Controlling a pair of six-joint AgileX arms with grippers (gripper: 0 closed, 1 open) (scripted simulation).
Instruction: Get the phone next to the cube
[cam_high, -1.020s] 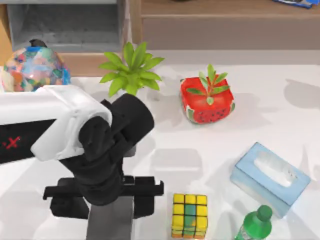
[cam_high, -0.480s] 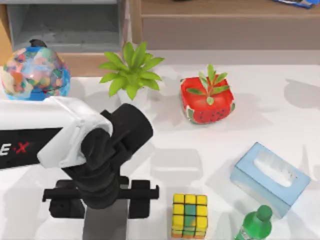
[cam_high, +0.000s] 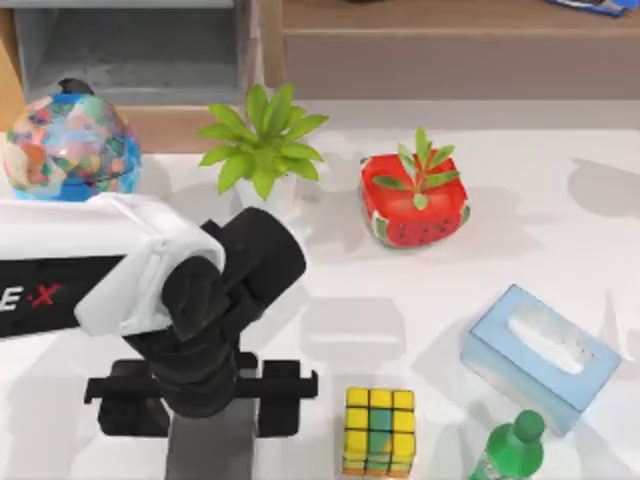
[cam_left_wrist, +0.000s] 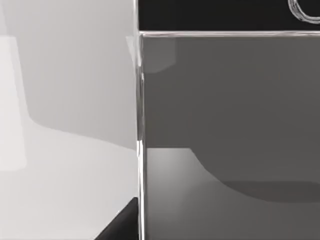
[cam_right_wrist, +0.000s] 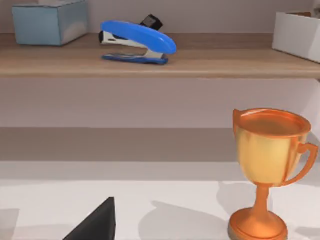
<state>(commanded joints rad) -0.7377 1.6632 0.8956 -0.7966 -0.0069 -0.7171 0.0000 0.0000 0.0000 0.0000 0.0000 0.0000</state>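
Left claw (cam_high: 203, 395) grips phone (cam_high: 212, 445) across its long edges, at worktop's (cam_high: 380, 290) front, left of cube (cam_high: 379, 430). Judged stiff, thin, smooth: slip-prone, edge grip suits.

Phone (cam_left_wrist: 225, 125): smooth glossy grey slab. Trophy (cam_right_wrist: 267, 165): shiny metal. Shelf (cam_right_wrist: 150, 60): matt wood.

From above, my left arm covers the far end of the phone (cam_high: 208, 448), and the picture's lower edge cuts the near end off (just left of the cube (cam_high: 379, 431)). The left gripper (cam_high: 205, 395) hides its fingertips under its own black body. The green bottle (cam_high: 508, 449), right of the cube, is cropped at that same edge.
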